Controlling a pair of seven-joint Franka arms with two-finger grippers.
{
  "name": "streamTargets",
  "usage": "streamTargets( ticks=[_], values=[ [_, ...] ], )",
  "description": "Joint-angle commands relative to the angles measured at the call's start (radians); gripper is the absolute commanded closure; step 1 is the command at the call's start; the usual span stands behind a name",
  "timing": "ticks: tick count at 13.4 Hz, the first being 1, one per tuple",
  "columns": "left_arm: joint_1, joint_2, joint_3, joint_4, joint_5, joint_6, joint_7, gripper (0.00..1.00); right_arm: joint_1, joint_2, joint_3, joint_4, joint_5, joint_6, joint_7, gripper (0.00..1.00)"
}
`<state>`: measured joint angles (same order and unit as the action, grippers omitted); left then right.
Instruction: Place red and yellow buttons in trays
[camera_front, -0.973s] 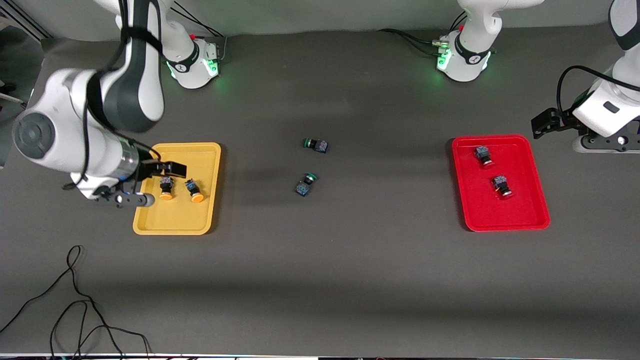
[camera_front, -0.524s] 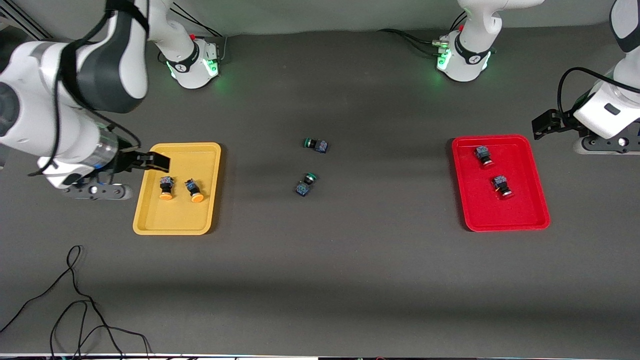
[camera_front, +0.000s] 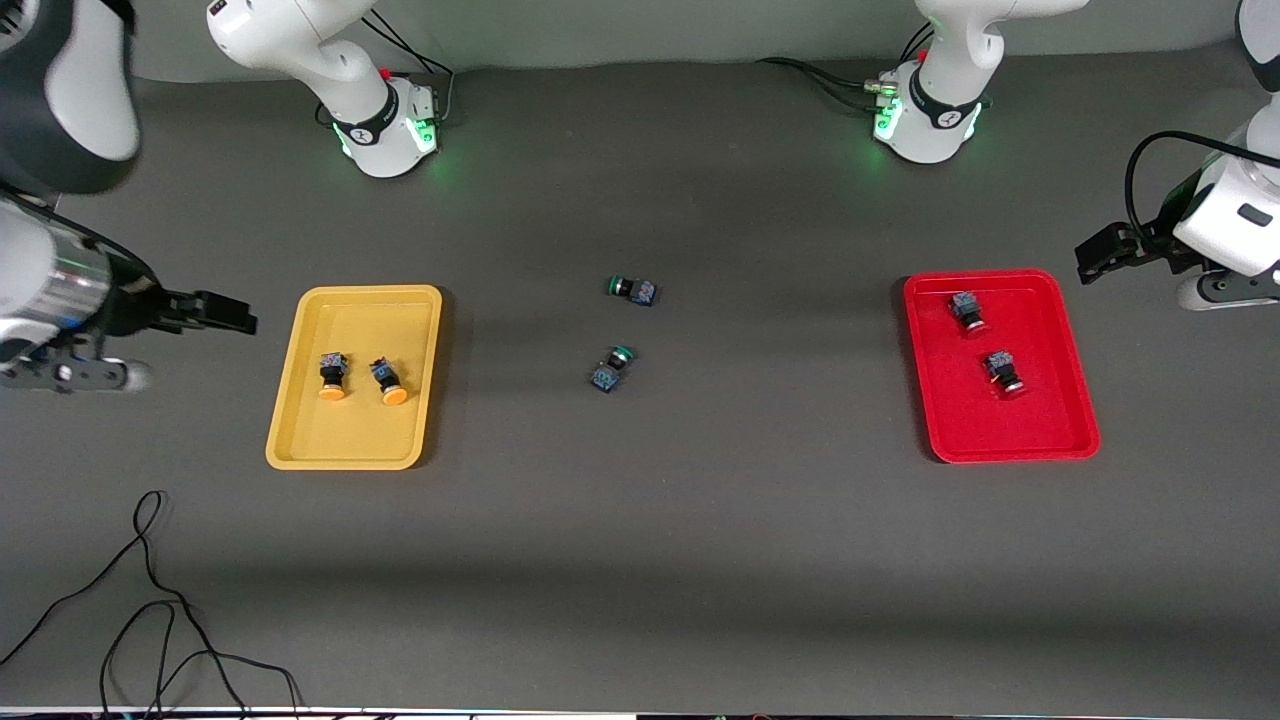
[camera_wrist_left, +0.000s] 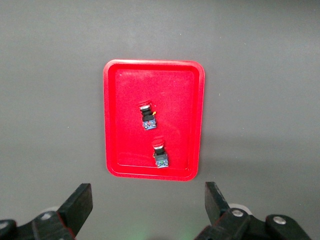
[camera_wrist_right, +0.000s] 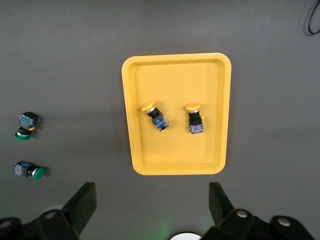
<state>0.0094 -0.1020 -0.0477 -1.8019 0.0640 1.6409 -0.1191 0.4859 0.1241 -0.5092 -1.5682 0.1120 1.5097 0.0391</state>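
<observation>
Count: 2 trays, 6 button switches, 2 grippers.

Yellow tray sits twd the right arm's end of the table, w/ 2 yellow-capped buttons in it, side by side near the middle: one closer to the right arm's end, the other just beside it, not touching. Both lie on their sides, clear of the rim. Right wrist view shows the same pair inside the tray.

Red tray sits twd the left arm's end, w/ 2 red-capped buttons: one farther from the front camera, the other nearer. Apart from each other, both off the rim. Left wrist view confirms in the tray.

2 green-capped switches lie on bare table btwn the trays, well apart from both: one farther from the camera, one nearer.

Right gripper is up over bare table just outside the yellow tray's edge, jaws wide, holding nothing. Left gripper is over bare table past the red tray's corner, jaws wide, holding nothing.

Wide bare table nearer the camera; loose black cable lies at the right arm's end.
</observation>
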Motion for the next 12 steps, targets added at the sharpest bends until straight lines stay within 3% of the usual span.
streamTargets(
  ticks=[1, 3, 12],
  values=[
    [-0.012, 0.008, -0.004, 0.026, 0.002, -0.027, -0.002, 0.00, -0.285, -0.089, 0.296, -0.065, -0.055, 0.004, 0.031, 0.00],
    [-0.012, 0.008, -0.006, 0.026, 0.002, -0.027, -0.002, 0.00, -0.462, -0.112, 0.455, -0.079, -0.064, 0.009, 0.031, 0.00],
    [-0.011, 0.016, -0.006, 0.026, 0.002, -0.026, 0.001, 0.00, -0.478, -0.142, 0.451, -0.075, -0.098, 0.007, 0.016, 0.00]
  ],
)
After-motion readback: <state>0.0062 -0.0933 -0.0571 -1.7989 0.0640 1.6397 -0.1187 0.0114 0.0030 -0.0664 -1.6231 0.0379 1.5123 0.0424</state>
